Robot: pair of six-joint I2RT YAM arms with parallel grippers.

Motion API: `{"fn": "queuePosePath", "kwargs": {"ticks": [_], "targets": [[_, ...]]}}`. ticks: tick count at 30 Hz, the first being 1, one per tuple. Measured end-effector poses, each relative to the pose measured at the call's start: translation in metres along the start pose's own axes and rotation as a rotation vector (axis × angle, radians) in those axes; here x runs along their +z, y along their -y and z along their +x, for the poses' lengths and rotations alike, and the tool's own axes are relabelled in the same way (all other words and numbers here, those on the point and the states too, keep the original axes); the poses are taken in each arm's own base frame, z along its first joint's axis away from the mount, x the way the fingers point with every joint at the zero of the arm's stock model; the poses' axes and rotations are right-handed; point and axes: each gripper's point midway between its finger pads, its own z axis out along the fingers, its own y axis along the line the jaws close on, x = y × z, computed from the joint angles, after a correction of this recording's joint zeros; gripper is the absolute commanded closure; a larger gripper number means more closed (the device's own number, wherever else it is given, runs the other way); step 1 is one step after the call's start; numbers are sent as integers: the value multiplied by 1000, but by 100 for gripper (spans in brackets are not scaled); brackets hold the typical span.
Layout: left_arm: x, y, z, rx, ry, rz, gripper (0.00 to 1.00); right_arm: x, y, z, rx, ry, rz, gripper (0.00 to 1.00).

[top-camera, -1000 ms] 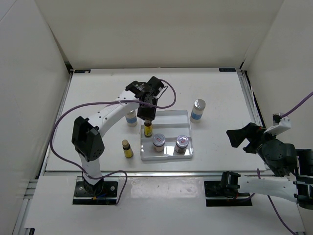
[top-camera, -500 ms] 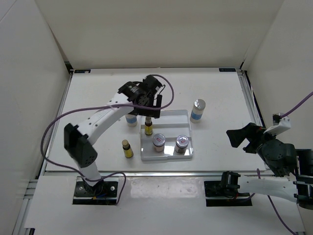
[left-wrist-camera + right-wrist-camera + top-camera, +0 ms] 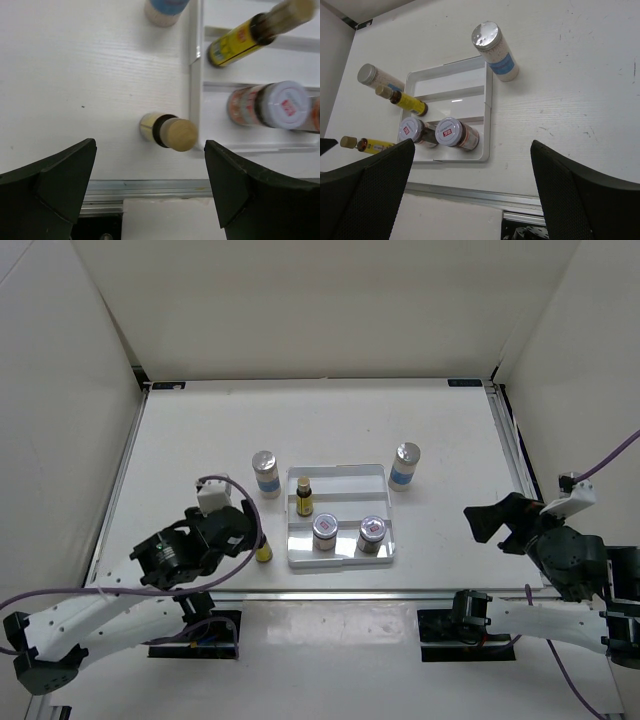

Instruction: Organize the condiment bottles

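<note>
Beside tray (image 3: 345, 488): yellow bottle (image 3: 167, 132) upright on tabletop (image 3: 200, 430)
Left tool (image 3: 228, 528): jaws apart, empty
Right tool (image 3: 492, 522): jaws apart, empty

We list in the tray (image 3: 350, 485): vial (image 3: 303, 498) back-left, left jar (image 3: 325, 530) and right jar (image 3: 371, 532) in front. Beside it: left bottle (image 3: 264, 473), right bottle (image 3: 405, 465); second vial (image 3: 167, 133) front-left.

Left arm (image 3: 95, 612): white links with rows of small holes, black joint housings, white block near the wrist. Purple cable (image 3: 40, 594) runs along it. Right arm (image 3: 545, 620): matching white links, black joints, second cable (image 3: 610, 455), also purple. Left pincer (image 3: 150, 150) and right pincer (image 3: 480, 523): matte black, wedge-shaped fingers; the right's show fine mesh texture. Black base plates (image 3: 435, 626) under both arms.
</note>
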Motion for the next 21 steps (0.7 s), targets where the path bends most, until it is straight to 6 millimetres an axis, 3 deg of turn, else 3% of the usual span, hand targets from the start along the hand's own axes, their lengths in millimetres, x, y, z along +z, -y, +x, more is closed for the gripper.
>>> {"fn": "queuePosePath", "kwargs": {"ticks": [2, 4, 13, 21], "targets": [[11, -11, 20, 10, -12, -39, 0, 0, 0, 1, -6, -2, 2, 0], [20, -15, 27, 22, -2, -73, 0, 1, 0, 1, -14, -3, 3, 0], [29, 5, 10, 47, 163, -91, 0, 8, -10, 7, -79, -25, 35, 0], [46, -1, 31, 55, 187, -134, 3, 10, -13, 9, -102, -32, 46, 0]]}}
